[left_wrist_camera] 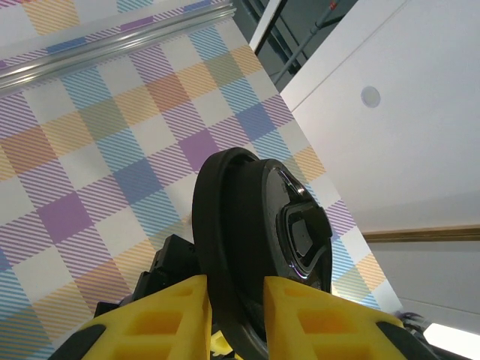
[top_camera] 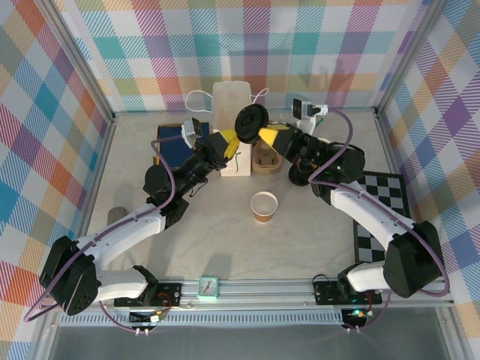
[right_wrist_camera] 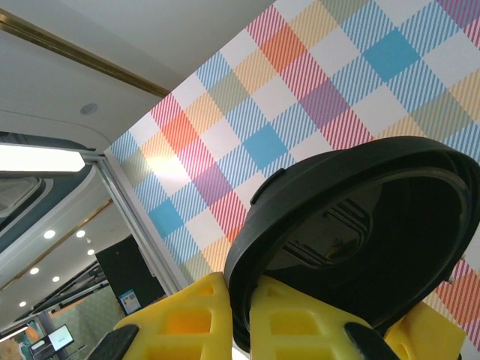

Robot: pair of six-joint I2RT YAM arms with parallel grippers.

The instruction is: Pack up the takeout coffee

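Observation:
A round black lid (top_camera: 250, 120) hangs in the air in front of the white paper bag (top_camera: 229, 97), held by my right gripper only. My left gripper (top_camera: 238, 136) reaches it from the left, its yellow fingers (left_wrist_camera: 172, 315) part open around the edge of the lid (left_wrist_camera: 255, 247), so the left gripper (left_wrist_camera: 236, 289) is not yet shut on it. My right gripper (top_camera: 263, 133) comes from the right and is shut on the rim of the lid (right_wrist_camera: 360, 232), whose hollow underside faces the right wrist camera. The right gripper (right_wrist_camera: 244, 289) pinches the edge. The takeout coffee is in the middle of the table.
An unlidded brown paper cup (top_camera: 263, 205) stands upright in the middle of the table. A brown cardboard holder (top_camera: 265, 159) sits under the right gripper beside the bag. A dark blue flat object (top_camera: 176, 139) lies back left, and a checkerboard mat (top_camera: 386, 202) lies right.

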